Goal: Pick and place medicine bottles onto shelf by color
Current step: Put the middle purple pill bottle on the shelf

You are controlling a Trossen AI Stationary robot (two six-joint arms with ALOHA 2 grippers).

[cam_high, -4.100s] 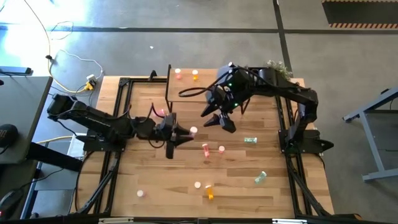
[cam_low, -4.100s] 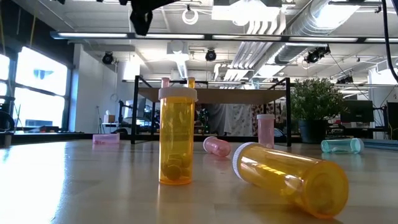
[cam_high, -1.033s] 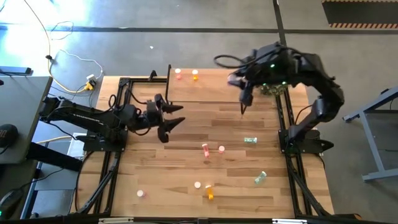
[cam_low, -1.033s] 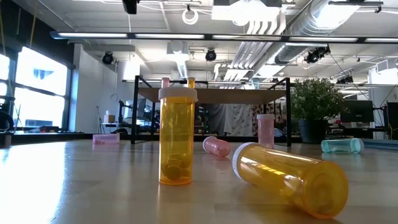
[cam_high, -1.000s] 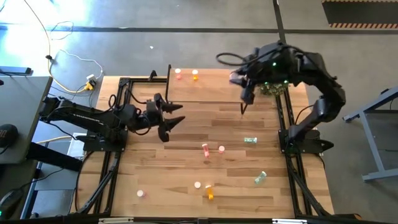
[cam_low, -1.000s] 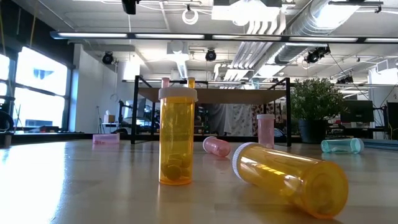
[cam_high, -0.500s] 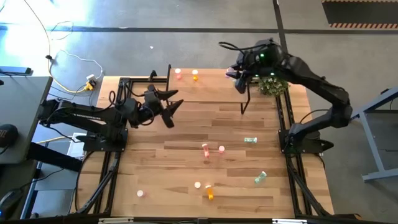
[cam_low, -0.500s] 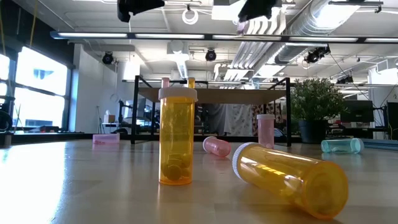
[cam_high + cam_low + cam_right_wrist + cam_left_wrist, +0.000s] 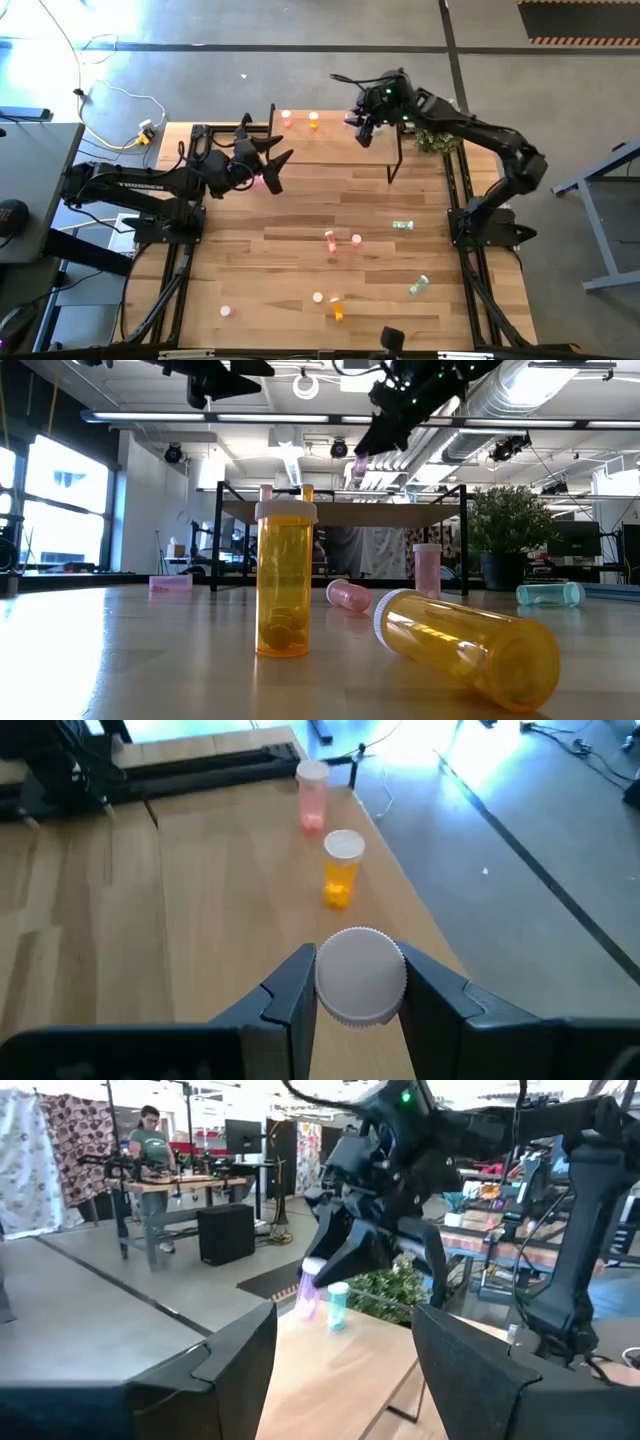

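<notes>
Moved over shelf [image 9: 330, 135], right end effector [image 9: 358, 982] grips a pink bottle [image 9: 358, 466].

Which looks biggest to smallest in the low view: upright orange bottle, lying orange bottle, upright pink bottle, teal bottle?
1. Lying orange bottle and upright orange bottle: alike, both nearest the camera.
2. Upright pink bottle
3. Teal bottle: farther off, so unsure.

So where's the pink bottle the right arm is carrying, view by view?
High view: pink bottle above the shelf's far edge, right of center.
Low view: top center, hanging high.
Left wrist view: center, under the other arm.
Right wrist view: only its white cap, bottom center, held in the right gripper.
Shared landmark: orange bottle standing on the shelf; not in the left wrist view.
</notes>
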